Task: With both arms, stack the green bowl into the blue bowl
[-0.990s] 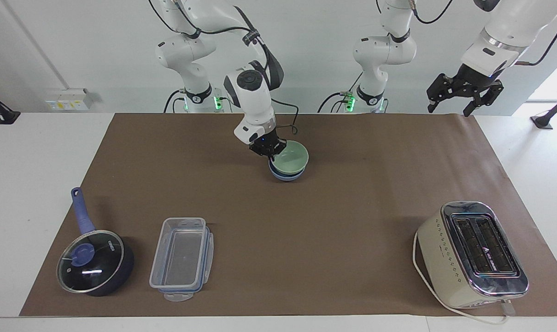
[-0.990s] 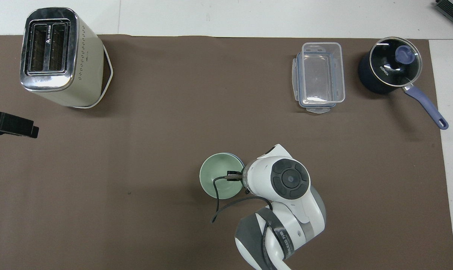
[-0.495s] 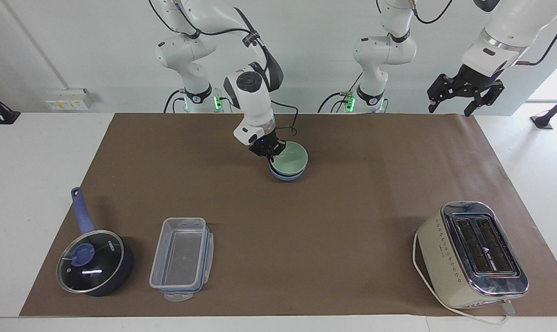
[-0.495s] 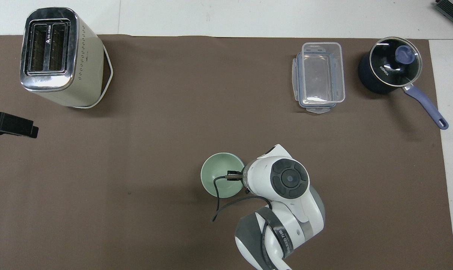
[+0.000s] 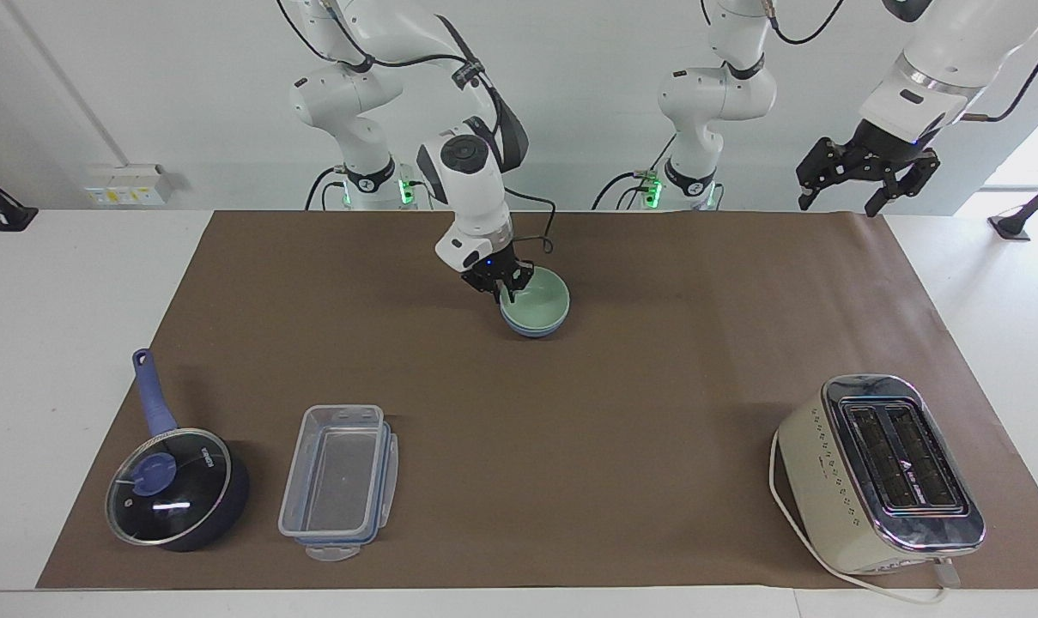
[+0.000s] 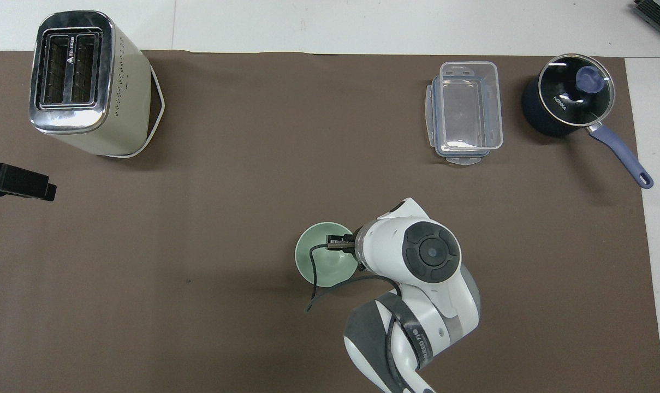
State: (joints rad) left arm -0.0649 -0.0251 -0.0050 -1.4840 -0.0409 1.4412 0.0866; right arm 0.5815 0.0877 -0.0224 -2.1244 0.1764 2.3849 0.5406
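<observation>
The pale green bowl (image 5: 540, 300) sits level inside the periwinkle blue bowl (image 5: 536, 329) on the brown mat, near the robots and midway along the table. Only the blue bowl's outer wall shows under it. In the overhead view the green bowl (image 6: 321, 262) covers the blue one. My right gripper (image 5: 503, 290) is down at the green bowl's rim on the side toward the right arm's end, opening to let go of that rim. Its wrist hides it in the overhead view. My left gripper (image 5: 864, 193) waits open and empty, raised over the mat's edge at the left arm's end (image 6: 18, 183).
A cream toaster (image 5: 879, 472) stands far from the robots at the left arm's end. A clear lidded box (image 5: 338, 481) and a dark blue saucepan with glass lid (image 5: 175, 489) stand far from the robots at the right arm's end.
My right gripper has started to let go of the tilted green bowl, which now sits level and deeper in the blue bowl. The right wrist has turned a little. The left arm has not moved.
</observation>
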